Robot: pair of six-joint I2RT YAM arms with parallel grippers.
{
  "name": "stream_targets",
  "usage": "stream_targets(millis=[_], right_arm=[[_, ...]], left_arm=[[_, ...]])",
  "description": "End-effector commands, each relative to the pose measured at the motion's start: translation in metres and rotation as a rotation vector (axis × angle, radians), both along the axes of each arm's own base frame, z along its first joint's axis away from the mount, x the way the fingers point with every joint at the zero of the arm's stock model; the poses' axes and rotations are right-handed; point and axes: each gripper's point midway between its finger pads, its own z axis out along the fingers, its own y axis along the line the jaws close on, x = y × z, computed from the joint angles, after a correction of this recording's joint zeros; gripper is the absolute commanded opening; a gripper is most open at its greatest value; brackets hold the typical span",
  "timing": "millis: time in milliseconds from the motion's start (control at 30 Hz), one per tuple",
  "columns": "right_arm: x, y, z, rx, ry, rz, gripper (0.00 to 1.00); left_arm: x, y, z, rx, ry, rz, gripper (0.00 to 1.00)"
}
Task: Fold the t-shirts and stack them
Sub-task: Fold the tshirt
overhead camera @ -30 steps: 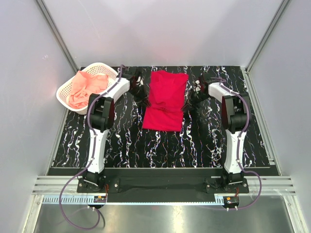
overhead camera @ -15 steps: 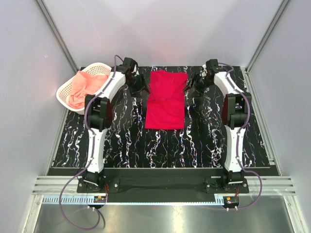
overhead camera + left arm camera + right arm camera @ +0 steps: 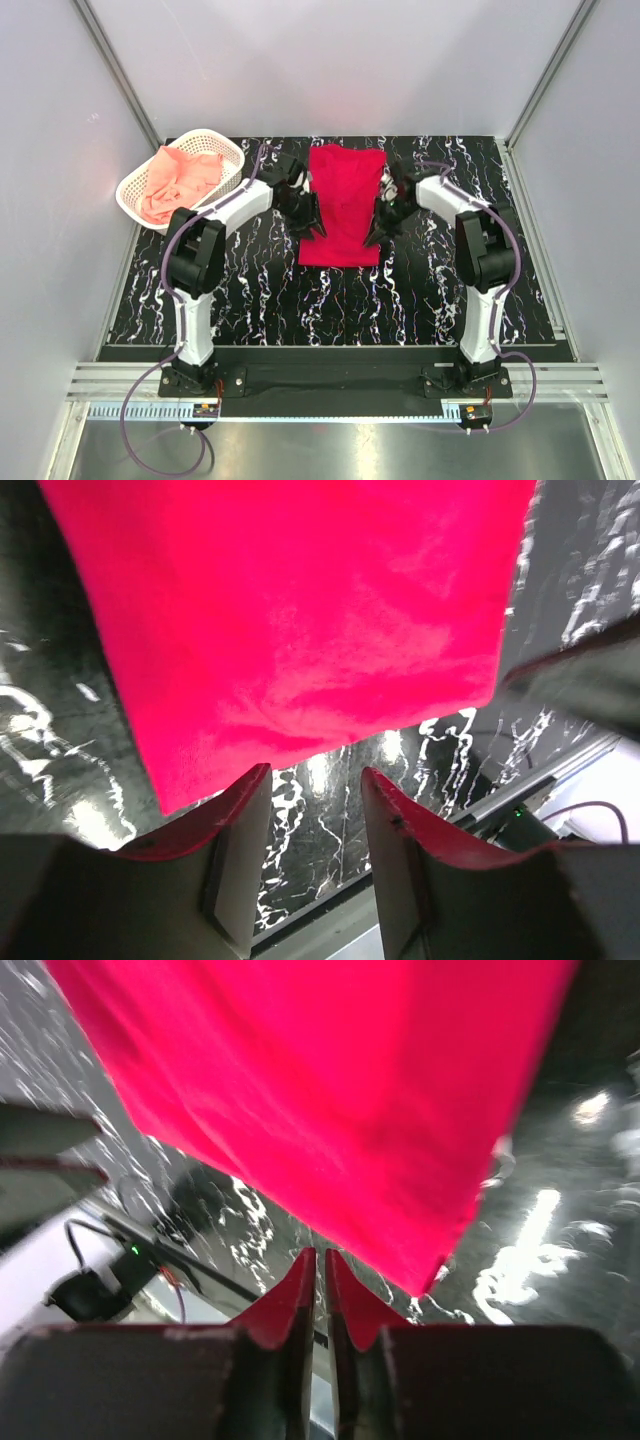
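The crimson red t-shirt (image 3: 341, 203) lies folded into a flat upright rectangle on the black marbled table (image 3: 420, 290). My left gripper (image 3: 309, 218) hangs at its left side close to the near left corner. In the left wrist view that gripper (image 3: 315, 780) is open and empty, just past the red t-shirt's (image 3: 300, 610) near hem. My right gripper (image 3: 377, 224) is at the shirt's near right corner. In the right wrist view its jaws (image 3: 321, 1257) are shut with only a slit, nothing in them, beside the red cloth (image 3: 320, 1090). The salmon-pink t-shirt (image 3: 178, 178) lies crumpled in the basket.
The white lattice basket (image 3: 128, 187) stands at the table's far left corner. Grey walls with metal rails close in the back and both sides. The arm bases stand on the near rail (image 3: 330, 380).
Both grippers came back along the shirt's sides to the near corners. The shirt's near part lies flatter. The right jaws stayed shut.
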Motion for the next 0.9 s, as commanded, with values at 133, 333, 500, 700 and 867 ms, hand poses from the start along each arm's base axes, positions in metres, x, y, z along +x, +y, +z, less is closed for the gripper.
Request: stream_targets(millis=[133,333,500,700,867], right_arm=[[-0.014,0.005,-0.021,0.033,-0.025,0.007,0.09],[-0.036,-0.002,-0.055,0.017,0.036,-0.013,0.08],[-0.053,-0.003,-0.075,0.025,0.083,-0.023,0.08],[-0.092,-0.004,-0.072,0.072,0.133,-0.03,0.08],[-0.149,-0.019,-0.061,0.068,0.164,-0.02,0.1]], left_arm=[[0.005,0.017,-0.04,0.088,0.042,0.031,0.43],[-0.018,0.032,-0.07,0.155,0.108,0.035,0.42],[-0.039,0.046,-0.087,0.216,0.151,0.033,0.42],[-0.09,0.062,-0.095,0.273,0.194,0.021,0.41],[-0.147,0.069,-0.089,0.273,0.204,0.001,0.41]])
